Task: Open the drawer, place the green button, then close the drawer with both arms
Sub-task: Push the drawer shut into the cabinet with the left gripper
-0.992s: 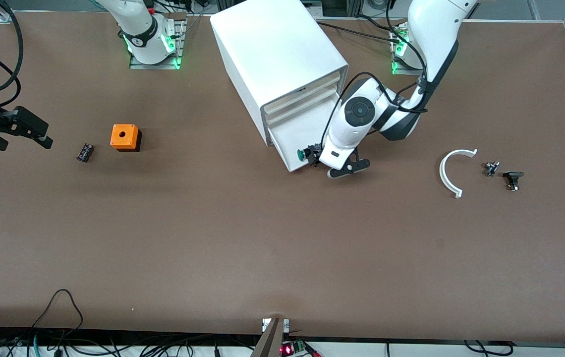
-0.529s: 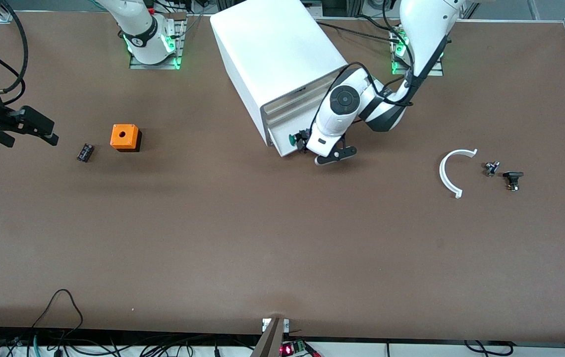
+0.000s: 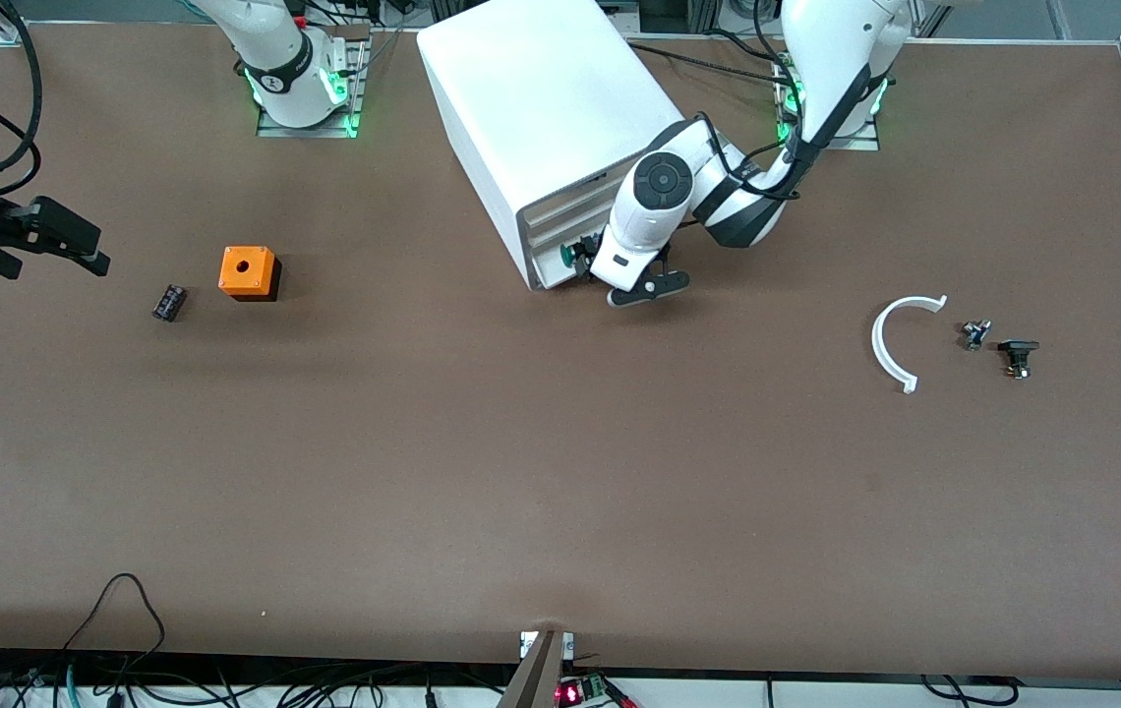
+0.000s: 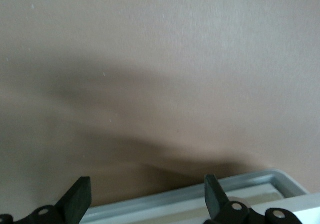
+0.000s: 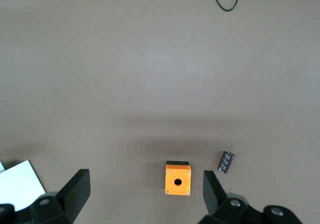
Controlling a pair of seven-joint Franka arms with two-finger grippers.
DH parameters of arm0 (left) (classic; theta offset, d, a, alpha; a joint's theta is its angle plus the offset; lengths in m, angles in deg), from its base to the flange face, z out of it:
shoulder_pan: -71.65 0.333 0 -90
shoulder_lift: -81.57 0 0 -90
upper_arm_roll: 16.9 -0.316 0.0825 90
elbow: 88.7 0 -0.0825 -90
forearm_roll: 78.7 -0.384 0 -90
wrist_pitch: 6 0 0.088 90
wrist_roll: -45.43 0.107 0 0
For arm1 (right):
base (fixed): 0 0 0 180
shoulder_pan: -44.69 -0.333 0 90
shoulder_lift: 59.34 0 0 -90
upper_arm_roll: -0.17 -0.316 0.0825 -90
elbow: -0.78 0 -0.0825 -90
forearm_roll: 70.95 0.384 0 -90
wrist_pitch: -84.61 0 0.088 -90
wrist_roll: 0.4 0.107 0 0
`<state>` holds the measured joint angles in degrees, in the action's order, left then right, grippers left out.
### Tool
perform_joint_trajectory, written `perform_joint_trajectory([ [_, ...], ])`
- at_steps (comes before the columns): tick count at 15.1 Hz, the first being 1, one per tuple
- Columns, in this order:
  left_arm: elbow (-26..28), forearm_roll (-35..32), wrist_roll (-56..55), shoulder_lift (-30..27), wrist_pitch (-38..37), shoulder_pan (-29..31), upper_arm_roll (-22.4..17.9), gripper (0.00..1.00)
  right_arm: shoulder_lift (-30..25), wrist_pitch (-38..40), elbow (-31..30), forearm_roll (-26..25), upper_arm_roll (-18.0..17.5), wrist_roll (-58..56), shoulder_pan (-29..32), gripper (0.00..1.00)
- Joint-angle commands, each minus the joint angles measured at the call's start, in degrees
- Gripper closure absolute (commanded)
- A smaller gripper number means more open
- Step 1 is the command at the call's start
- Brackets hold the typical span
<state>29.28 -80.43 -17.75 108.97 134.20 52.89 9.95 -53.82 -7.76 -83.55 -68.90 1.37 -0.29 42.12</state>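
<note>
The white cabinet (image 3: 541,98) stands toward the robots' bases, between them. Its lowest drawer (image 3: 549,267) sticks out only a little. The green-capped button (image 3: 579,254) shows inside the drawer's still uncovered strip. My left gripper (image 3: 602,271) is pressed against the drawer's front, open and holding nothing. In the left wrist view the drawer's pale rim (image 4: 250,181) runs just under the spread left gripper (image 4: 146,194). My right gripper (image 3: 49,241) hangs open and empty over the right arm's end of the table. It is also in the right wrist view (image 5: 145,189).
An orange cube with a hole (image 3: 248,271) and a small black part (image 3: 168,301) lie at the right arm's end; both show below the right gripper, the cube (image 5: 177,180) beside the part (image 5: 226,161). A white curved strip (image 3: 890,344) and two small parts (image 3: 975,333) (image 3: 1017,356) lie toward the left arm's end.
The left arm has pushed the drawer most of the way into the cabinet, with the button riding inside it. The right gripper has shifted only slightly.
</note>
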Motion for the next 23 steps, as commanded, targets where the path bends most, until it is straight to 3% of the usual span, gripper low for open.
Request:
perform_joint_trajectory([
  [1,1.47,0.76,-1.15,-2.26,-2.29,0.39,2.15,0.0,0.55,1.05,0.22,-0.82,0.12,1.02,-0.07,0.0],
  [23,1.29,0.85,-3.09,-2.26,-4.49,0.39,4.27,0.0,0.9,0.96,3.11,-2.13,0.03,0.67,-0.51,0.0],
])
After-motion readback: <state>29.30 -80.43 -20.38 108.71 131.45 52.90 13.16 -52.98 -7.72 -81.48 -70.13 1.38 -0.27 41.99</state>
